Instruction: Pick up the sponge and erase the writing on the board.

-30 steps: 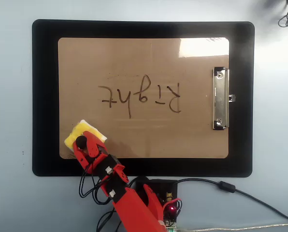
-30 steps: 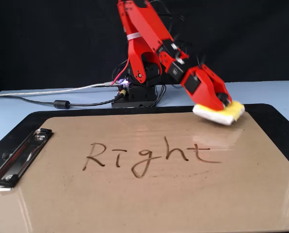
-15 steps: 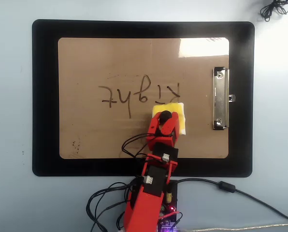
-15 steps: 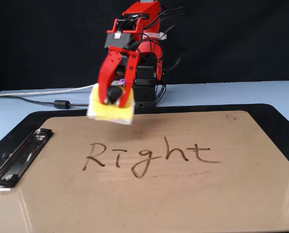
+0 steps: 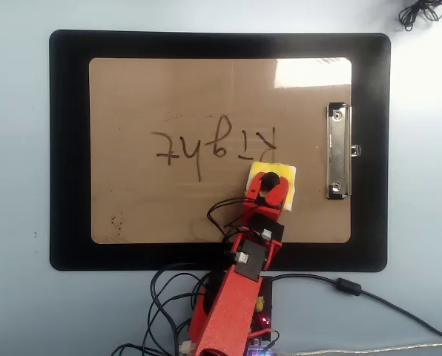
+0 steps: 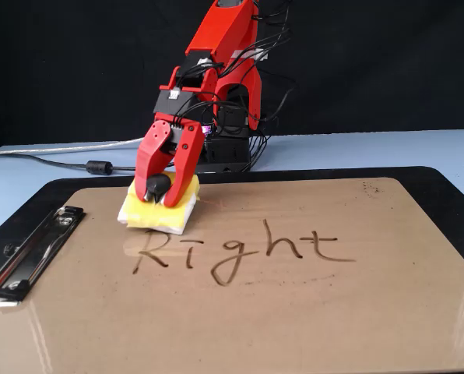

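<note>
Gripper (image 6: pixel 162 188) clamped on knob of sponge (image 6: pixel 160 210), sponge sitting on board (image 6: pixel 294 312).

Fixed view: red jaws closed around the black knob (image 6: pixel 159 184), yellow sponge flat on the tan board at its far left, just beyond the "R" of the writing (image 6: pixel 236 249), near it but whether touching can't tell. Writing intact, all letters visible. Overhead view: sponge (image 5: pixel 286 176) just below the right end of writing (image 5: pixel 213 147), left of the metal clip (image 5: pixel 338 151). Board lies on black mat (image 5: pixel 69 148); cables (image 5: pixel 176 297) by arm base.
</note>
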### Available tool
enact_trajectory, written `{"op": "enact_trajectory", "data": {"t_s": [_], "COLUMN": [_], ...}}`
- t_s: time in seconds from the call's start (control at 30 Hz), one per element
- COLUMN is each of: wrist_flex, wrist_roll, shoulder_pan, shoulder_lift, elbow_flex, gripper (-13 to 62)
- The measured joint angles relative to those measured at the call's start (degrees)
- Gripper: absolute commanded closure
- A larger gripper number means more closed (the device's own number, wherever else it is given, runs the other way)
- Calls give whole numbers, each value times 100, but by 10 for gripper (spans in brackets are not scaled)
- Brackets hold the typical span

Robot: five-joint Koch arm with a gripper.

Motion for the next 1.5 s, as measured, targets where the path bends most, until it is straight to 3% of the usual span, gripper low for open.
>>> {"op": "enact_trajectory", "data": {"t_s": [0.27, 0.43, 0.57, 0.73, 0.83, 0.9, 1.07, 1.13, 1.2, 1.37, 1.43, 1.5], "wrist_flex": [-2505, -3753, -4008, -4843, -5142, -5238, -5247, -5282, -5317, -5045, -4869, -4860], "wrist_roll": [-765, -1512, -1608, -1670, -1670, -1661, -1670, -1723, -1740, -1731, -1705, -1705], "shoulder_pan": [0, -404, -563, -598, -598, -589, -738, -782, -800, -782, -817, -844], "shoulder_lift": [-1758, -2918, -2962, -1784, -1661, -1951, -4148, -4482, -4131, -1371, -686, -870], "elbow_flex": [105, -826, -773, 1424, 1670, 1433, -1679, -1942, -1345, 2030, 2303, 2118], "gripper": [572, 572, 572, 572, 572, 572, 572, 572, 572, 572, 572, 572]}}
